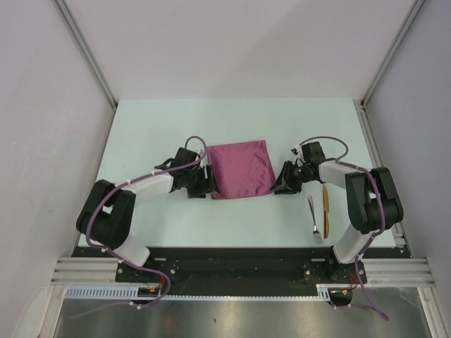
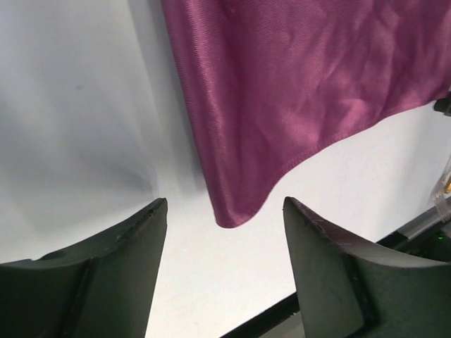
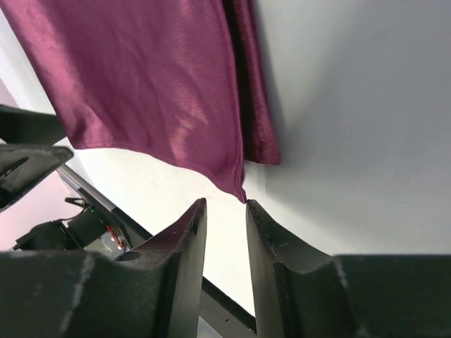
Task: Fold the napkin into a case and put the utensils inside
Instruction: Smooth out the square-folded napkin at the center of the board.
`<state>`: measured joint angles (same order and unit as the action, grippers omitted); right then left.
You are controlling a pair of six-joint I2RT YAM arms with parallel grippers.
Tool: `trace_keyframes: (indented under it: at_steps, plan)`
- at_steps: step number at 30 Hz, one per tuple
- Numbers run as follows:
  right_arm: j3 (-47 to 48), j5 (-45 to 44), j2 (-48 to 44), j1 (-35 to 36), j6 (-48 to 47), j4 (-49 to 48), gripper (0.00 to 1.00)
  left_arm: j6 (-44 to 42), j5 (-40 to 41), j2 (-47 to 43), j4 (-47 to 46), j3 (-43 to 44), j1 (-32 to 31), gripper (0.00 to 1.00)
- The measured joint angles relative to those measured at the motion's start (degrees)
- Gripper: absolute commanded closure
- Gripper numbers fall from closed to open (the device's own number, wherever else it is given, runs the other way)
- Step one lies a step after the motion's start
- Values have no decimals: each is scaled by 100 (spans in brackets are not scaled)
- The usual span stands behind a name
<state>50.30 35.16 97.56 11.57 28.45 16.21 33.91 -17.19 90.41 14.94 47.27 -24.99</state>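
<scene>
Napkin (image 1: 242, 169) flat mid-table, utensils (image 1: 325, 204) near right; left gripper (image 2: 225, 211) wide apart, right gripper (image 3: 225, 208) barely parted, both empty at the near corners, so pinch both evenly before folding

— What did we see from above?
— We saw the napkin (image 1: 242, 169) lying flat on the table (image 1: 232, 120), between the two arms.
— Where did we find the grippers?
— The left gripper (image 1: 208, 180) was at the napkin's near left corner, and the right gripper (image 1: 282, 182) at its near right corner.
— And the cutlery?
— We spotted the fork (image 1: 315, 218) and the golden piece (image 1: 326, 204) side by side, right of the napkin.
</scene>
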Motion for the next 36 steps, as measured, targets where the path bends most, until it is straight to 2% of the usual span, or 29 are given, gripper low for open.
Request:
trace_keyframes:
  at_steps: [4, 10, 11, 17, 25, 32, 36]
  plan:
    - [-68, -17, -2, -151, -4, -13, 61, 11, -131, -52, -81, -7, 0, 30]
    - [-120, 17, 46, -245, 2, -92, 60, 20, -267, 94, -256, -13, 0, 50]
    - [-122, 35, 68, -243, 9, -125, 60, 13, -269, 125, -260, -13, 0, 57]
    - [-186, 129, 133, -199, 114, -284, 59, -79, -210, 140, -236, -61, 17, 71]
    - [-264, 317, 240, -149, 310, -557, 59, -101, -166, 48, -269, -393, 186, 75]
    - [-269, 393, 319, -17, 457, -778, 59, -70, -306, -46, -442, -562, 269, 67]
    - [-269, 374, 321, 90, 457, -807, 60, 9, -446, -46, -531, -562, 269, 66]
